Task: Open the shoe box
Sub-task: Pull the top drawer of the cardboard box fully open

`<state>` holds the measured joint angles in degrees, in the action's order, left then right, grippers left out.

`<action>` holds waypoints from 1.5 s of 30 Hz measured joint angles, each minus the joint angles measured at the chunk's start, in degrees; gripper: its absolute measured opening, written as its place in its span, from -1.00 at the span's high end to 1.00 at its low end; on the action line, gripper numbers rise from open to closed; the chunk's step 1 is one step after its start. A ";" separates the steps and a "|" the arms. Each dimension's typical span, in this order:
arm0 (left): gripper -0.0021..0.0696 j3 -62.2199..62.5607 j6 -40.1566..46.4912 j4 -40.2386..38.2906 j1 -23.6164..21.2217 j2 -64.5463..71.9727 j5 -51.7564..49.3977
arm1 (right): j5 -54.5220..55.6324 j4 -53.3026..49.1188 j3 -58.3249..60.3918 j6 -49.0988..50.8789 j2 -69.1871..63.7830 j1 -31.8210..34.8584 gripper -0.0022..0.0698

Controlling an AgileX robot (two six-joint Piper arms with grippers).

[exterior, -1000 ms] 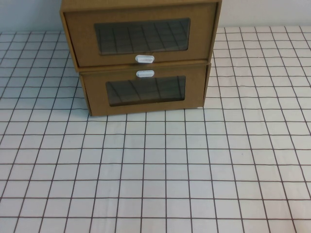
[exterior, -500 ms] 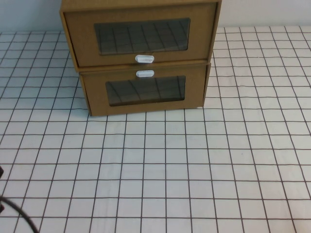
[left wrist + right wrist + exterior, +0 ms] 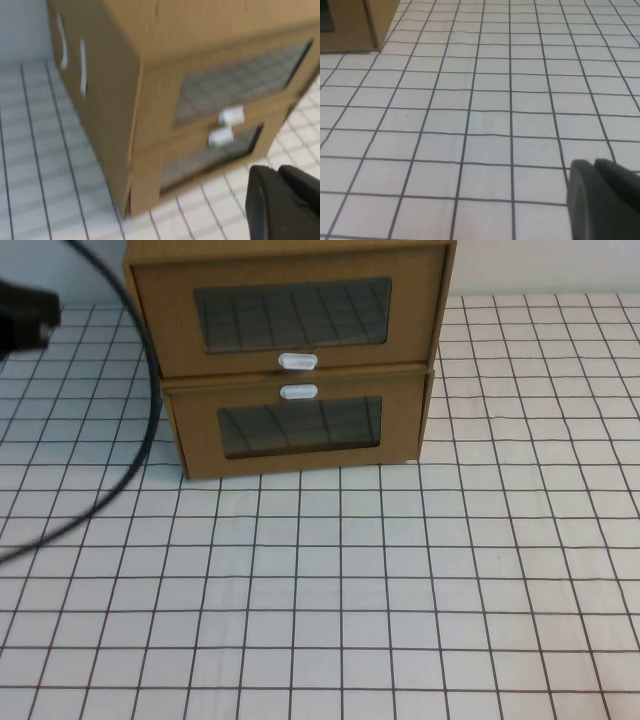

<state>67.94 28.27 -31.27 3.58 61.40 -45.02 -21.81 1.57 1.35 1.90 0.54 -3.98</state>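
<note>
Two brown cardboard shoe boxes stand stacked at the back of the table, each with a dark window front. The upper box point(image 3: 290, 310) has a white handle point(image 3: 297, 361), and so does the lower box point(image 3: 300, 425), its handle point(image 3: 298, 392) just beneath. Both fronts sit flush. My left arm point(image 3: 25, 320) is high at the far left, beside the upper box and apart from it. My left gripper point(image 3: 277, 172) is shut and empty, facing the boxes' left front corner point(image 3: 135, 150). My right gripper point(image 3: 594, 165) hangs shut over bare table, off to the right of the lower box point(image 3: 350, 25).
A black cable point(image 3: 140, 430) loops from the left arm down across the table's left side, passing the boxes' left edge. A white cloth with a dark grid point(image 3: 400, 590) covers the table in front of the boxes and to their right.
My left arm has risen from the lower left edge of the high view up to the top left beside the boxes, trailing its cable. The boxes have not moved.
</note>
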 joint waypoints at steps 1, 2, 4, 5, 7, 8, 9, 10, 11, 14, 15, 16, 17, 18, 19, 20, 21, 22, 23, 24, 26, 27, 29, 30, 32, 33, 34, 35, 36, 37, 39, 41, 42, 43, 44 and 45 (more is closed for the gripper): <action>0.95 3.91 0.80 -0.70 0.00 3.14 -0.55 | 0.00 0.00 0.00 0.00 0.00 0.00 0.98; 0.95 7.98 1.35 -1.10 0.00 6.32 -1.33 | 0.00 0.00 0.00 0.00 0.00 0.00 0.98; 0.95 15.47 1.74 -1.59 0.00 12.75 -3.59 | 0.00 0.00 0.00 0.00 0.00 0.00 0.98; 0.95 19.65 1.90 -1.82 0.00 15.98 -4.94 | 0.00 0.00 0.00 0.00 0.00 0.00 0.98; 0.95 27.74 2.03 -2.20 0.10 21.68 -7.24 | 0.00 0.00 0.00 0.00 0.00 0.00 0.98; 0.95 31.60 2.14 -2.33 0.36 24.73 -8.27 | 0.00 0.00 0.00 0.00 0.00 0.00 0.98; 0.95 34.59 2.12 -2.33 0.65 27.11 -8.86 | 0.00 0.00 0.00 0.00 0.00 0.00 0.98; 0.95 38.22 2.12 -2.33 1.14 30.04 -9.55 | 0.00 0.00 0.00 0.00 0.00 0.00 0.98; 0.95 41.72 2.12 -2.33 1.74 32.87 -10.34 | 0.00 0.00 0.00 0.00 0.00 0.00 0.98; 0.95 50.68 1.91 -2.33 3.97 40.72 -13.27 | 0.00 0.00 0.00 0.00 0.00 0.00 0.98; 0.95 52.90 1.86 -2.33 4.58 42.56 -13.87 | 0.00 0.00 0.00 0.00 0.00 0.00 0.98; 0.95 55.37 1.76 -2.33 5.35 44.72 -14.57 | 0.00 0.00 0.00 0.00 0.00 0.00 0.98; 0.95 57.51 1.72 -2.33 6.05 46.65 -14.97 | 0.00 0.00 0.00 0.00 0.00 0.00 0.98; 0.95 59.30 1.72 -2.33 6.58 48.05 -15.06 | 0.00 0.00 0.00 0.00 0.00 0.00 0.98; 0.95 60.74 1.72 -2.33 7.19 49.62 -15.35 | 0.00 0.00 0.00 0.00 0.00 0.00 0.98; 0.95 61.87 1.63 -2.22 7.68 50.95 -15.45 | 0.00 0.00 0.00 0.00 0.00 0.00 0.98; 0.95 62.50 1.63 -1.92 8.15 51.83 -15.45 | 0.00 0.00 0.00 0.00 0.00 0.00 0.98; 0.95 62.89 1.63 -1.42 8.57 52.75 -15.45 | 0.00 0.00 0.00 0.00 0.00 0.00 0.98; 0.95 63.18 1.63 -0.83 9.05 53.51 -15.45 | 0.00 0.00 0.00 0.00 0.00 0.00 0.98; 0.95 63.16 1.63 -0.32 9.35 54.20 -15.45 | 0.00 0.00 0.00 0.00 0.00 0.00 0.98; 0.95 63.16 1.63 0.29 9.75 55.34 -15.45 | 0.00 0.00 0.00 0.00 0.00 0.00 0.98; 0.95 63.16 1.63 0.45 9.73 55.70 -15.45 | 0.00 0.00 0.00 0.00 0.00 0.00 0.98; 0.95 63.41 1.59 0.43 9.73 56.47 -15.13 | 0.00 0.00 0.00 0.00 0.00 0.00 0.98; 0.95 63.51 1.50 0.32 9.73 56.47 -14.87 | 0.00 0.00 0.00 0.00 0.00 0.00 0.98; 0.95 63.66 1.50 0.32 9.73 56.57 -14.73 | 0.29 0.00 0.00 0.00 0.00 0.00 0.98; 0.95 63.66 1.50 0.32 9.73 56.69 -14.61 | 0.84 0.00 0.00 0.00 0.00 0.00 0.98; 0.95 63.66 1.50 0.32 9.73 56.81 -14.50 | 2.15 0.00 0.00 0.00 0.00 0.00 0.98; 0.95 63.66 1.50 0.32 9.73 56.88 -14.37 | 4.10 0.49 0.00 0.00 0.00 0.00 0.98; 0.95 63.76 1.50 0.32 9.73 56.93 -14.22 | 6.06 1.46 0.00 0.00 0.00 0.00 0.98; 0.95 63.70 1.50 0.32 9.73 56.93 -14.10 | 8.79 3.41 0.00 0.00 0.00 0.00 0.98; 0.95 63.70 1.50 0.32 9.73 56.93 -13.87 | 14.66 8.49 0.00 0.00 0.00 0.00 0.98; 0.95 63.70 1.50 0.32 9.73 56.93 -13.87 | 20.11 14.52 0.00 0.00 0.00 0.00 0.98; 0.95 63.70 1.50 0.32 9.73 56.93 -13.87 | 21.81 16.96 0.00 0.00 0.00 0.00 0.98; 0.95 63.70 1.50 0.32 9.73 56.93 -13.87 | 23.88 18.75 0.00 0.00 0.00 0.00 0.98; 0.95 63.70 1.50 0.32 9.73 56.93 -13.87 | 25.45 19.96 0.00 0.00 0.00 0.00 0.98; 0.95 63.70 1.50 0.32 9.73 56.93 -13.87 | 26.44 20.59 0.00 0.00 0.00 0.00 0.98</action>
<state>131.63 29.77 -30.95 13.31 118.34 -58.89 4.63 22.16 1.35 1.90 0.54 -3.98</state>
